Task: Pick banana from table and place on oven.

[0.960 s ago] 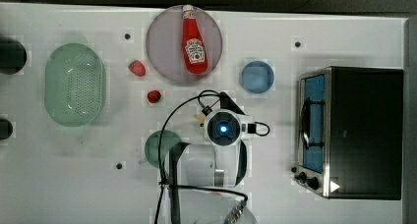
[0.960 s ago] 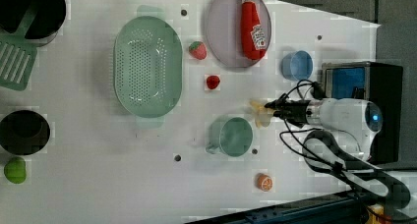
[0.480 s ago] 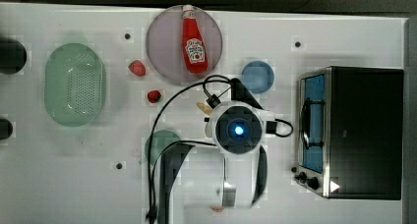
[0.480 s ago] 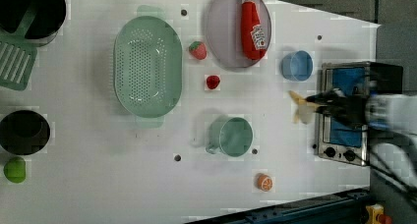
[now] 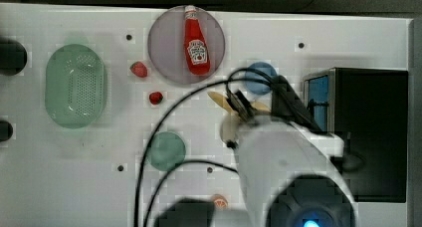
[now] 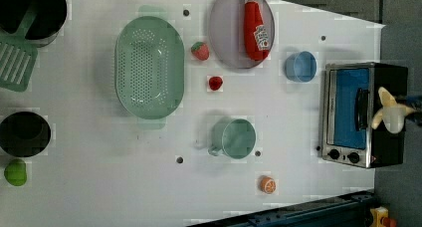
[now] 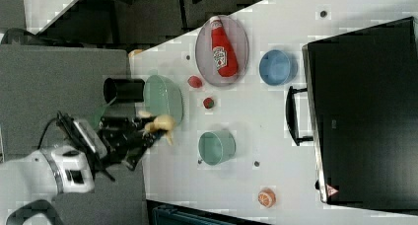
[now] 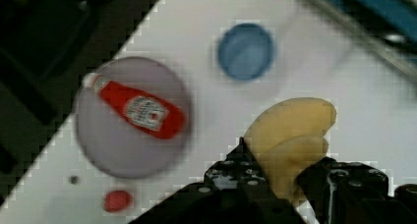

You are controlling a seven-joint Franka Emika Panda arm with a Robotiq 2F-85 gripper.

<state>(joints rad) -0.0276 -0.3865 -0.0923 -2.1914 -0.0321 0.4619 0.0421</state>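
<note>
The pale yellow banana [image 8: 290, 135] is pinched between my black fingers, so my gripper [image 8: 282, 172] is shut on it. I carry it high above the white table [image 5: 74, 177]. In the top view the banana [image 5: 219, 98] and gripper [image 5: 241, 112] appear left of the oven [image 5: 378, 137], below the blue cup. The left view puts the banana [image 6: 385, 112] in front of the oven [image 6: 348, 112], at its black top's edge. In the right view the gripper [image 7: 133, 136] and banana [image 7: 160, 124] hang far from the oven [image 7: 365, 111], beside the green colander.
A ketchup bottle [image 5: 196, 43] lies on a grey plate [image 5: 166, 38]. A blue cup [image 5: 259, 75], a green mug [image 5: 165, 151], a green colander [image 5: 74, 85], two small red fruits [image 5: 139, 69], [image 5: 156, 97] and an orange slice [image 6: 267, 184] stand on the table. Black pots sit at the top view's left edge.
The arm has risen and swung toward the oven, lifting the banana off the spot near the green mug; the gripper stays shut on it.
</note>
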